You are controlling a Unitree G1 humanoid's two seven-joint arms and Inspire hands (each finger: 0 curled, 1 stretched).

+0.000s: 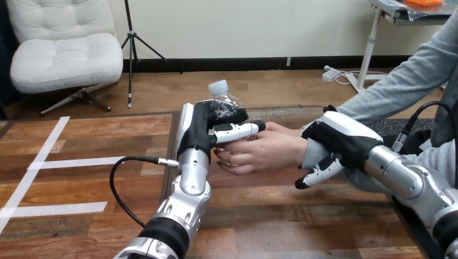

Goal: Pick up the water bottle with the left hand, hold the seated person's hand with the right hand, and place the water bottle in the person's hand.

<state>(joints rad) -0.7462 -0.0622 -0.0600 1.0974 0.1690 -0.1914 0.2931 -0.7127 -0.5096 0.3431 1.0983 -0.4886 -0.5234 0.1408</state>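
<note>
A clear water bottle with a white cap stands upright above the table's middle. My left hand is shut on it, thumb across its front. The person's hand reaches in from the right and cups the bottle's lower part, touching my left thumb. My right hand lies over the person's wrist, at the grey sleeve's cuff, with fingers curled down round it.
The wooden table spreads below both arms. A black cable loops off my left forearm over the table's left edge. A dark mat lies at the right, behind my right arm.
</note>
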